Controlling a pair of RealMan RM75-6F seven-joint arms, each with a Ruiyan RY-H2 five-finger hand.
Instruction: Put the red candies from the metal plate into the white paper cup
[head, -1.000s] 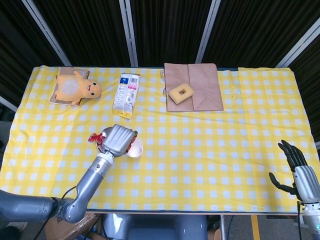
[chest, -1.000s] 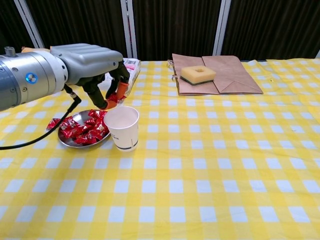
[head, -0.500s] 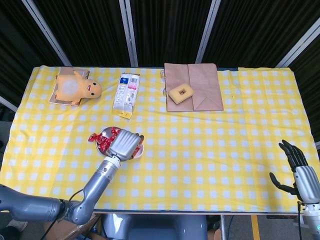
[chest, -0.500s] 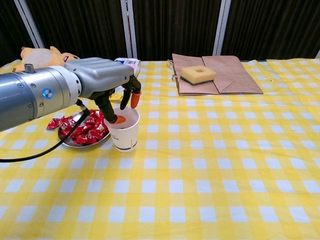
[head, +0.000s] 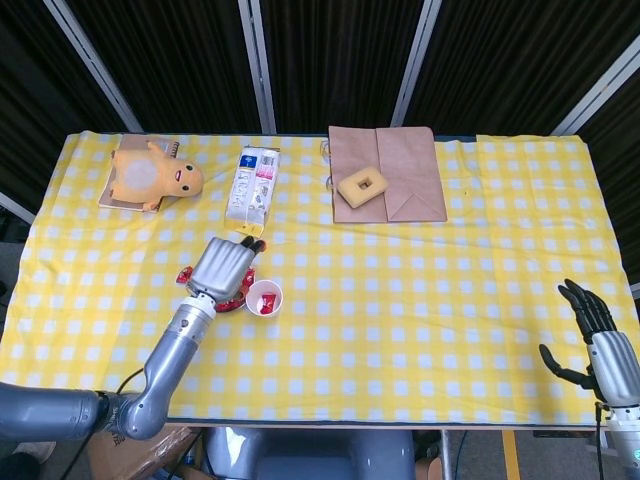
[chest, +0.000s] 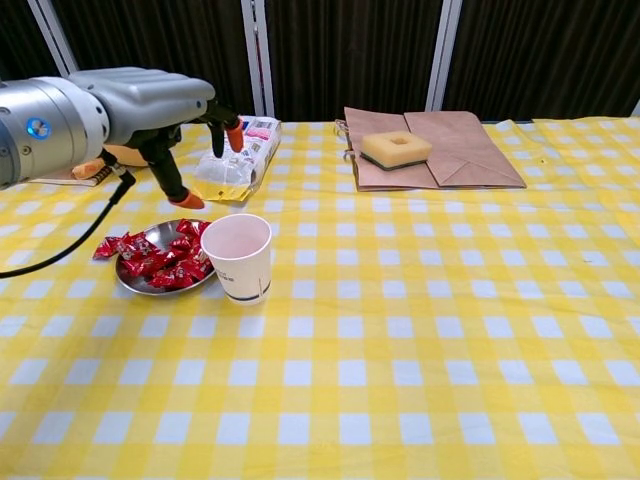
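I'm working in a staged test booth: black curtains (head: 330, 60) on metal poles (head: 414, 60) wall off a worktop (chest: 450, 350) under a yellow checked cloth, with unrelated props scattered about.

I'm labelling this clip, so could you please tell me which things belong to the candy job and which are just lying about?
Job:
red candies
metal plate
white paper cup
left robot hand

Lying about:
plush toy
snack packet
brown paper bag
sponge

plush toy (head: 155, 176), snack packet (head: 254, 189), sponge (head: 362, 187), paper bag (head: 408, 178)
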